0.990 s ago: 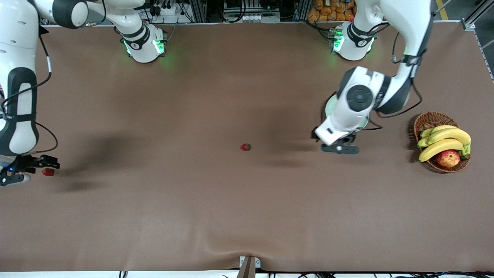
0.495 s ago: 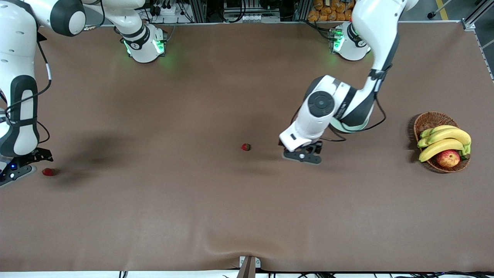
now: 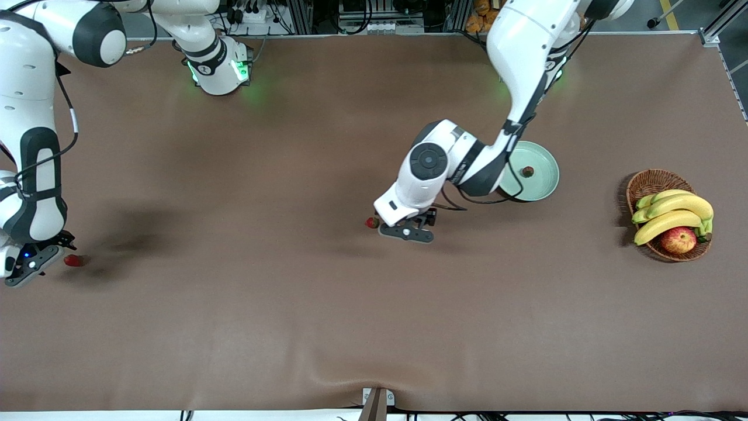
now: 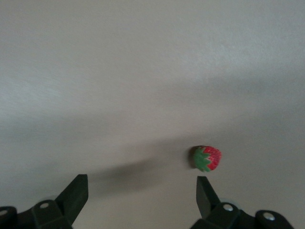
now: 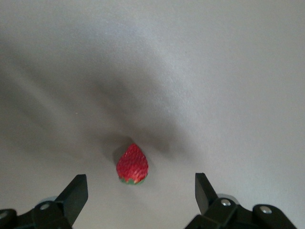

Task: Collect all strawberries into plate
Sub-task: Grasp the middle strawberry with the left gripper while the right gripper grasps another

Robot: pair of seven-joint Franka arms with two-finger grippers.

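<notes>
While both grippers hang empty, left gripper (image 3: pixel 407 228) fingers wide apart beside middle strawberry (image 3: pixel 371 222), right gripper (image 3: pixel 36 261) fingers spread by end strawberry (image 3: pixel 72 260)

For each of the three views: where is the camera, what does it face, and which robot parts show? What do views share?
Front: high across the table, facing both arms; sees plate, basket.
Left wrist: on the left arm, looking down past the open left gripper at the middle strawberry.
Right wrist: looking down past the open right gripper at the end strawberry.
Shared: front shows both berries.

One strawberry (image 3: pixel 527 171) lies in the plate (image 3: pixel 540 186); two more (image 3: pixel 371 222) (image 3: pixel 72 260) lie on the table (image 3: pixel 292 321).
</notes>
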